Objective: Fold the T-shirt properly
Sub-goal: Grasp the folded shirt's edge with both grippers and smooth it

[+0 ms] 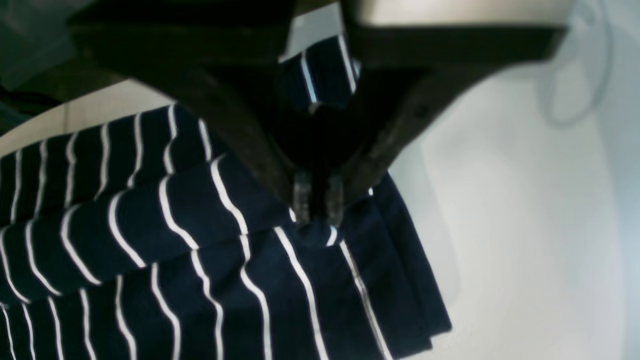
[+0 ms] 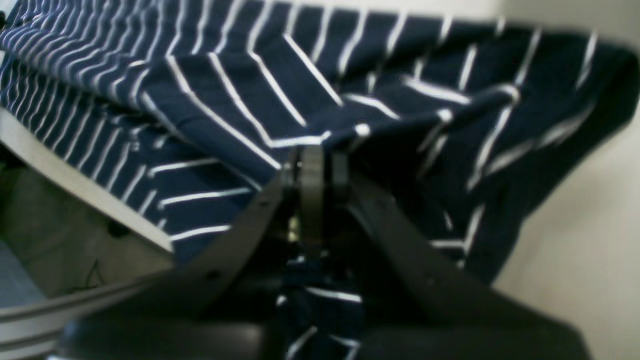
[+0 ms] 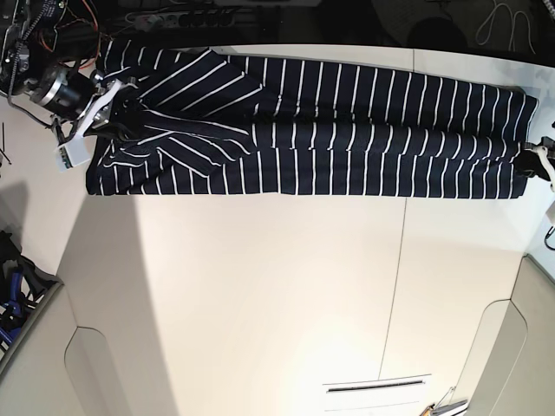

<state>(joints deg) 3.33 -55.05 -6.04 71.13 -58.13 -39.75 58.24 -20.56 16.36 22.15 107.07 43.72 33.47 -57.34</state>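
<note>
Holding: my left end effector (image 1: 318,200) is clamped on a bunched edge of the T-shirt (image 3: 347,130)
Right end effector (image 2: 312,172): pinched narrow on a fold of the same striped cloth
T-shirt: stretched long between my two arms across the far side of the white desk (image 3: 277,295), folded lengthwise into a band
Cloth: creased diagonally near my right arm

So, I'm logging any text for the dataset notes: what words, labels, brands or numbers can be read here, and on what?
None can be read.
T-shirt: white stripes only, no print or readable label in any view.
Table: blank.
Left gripper and right gripper: no visible markings.
</note>
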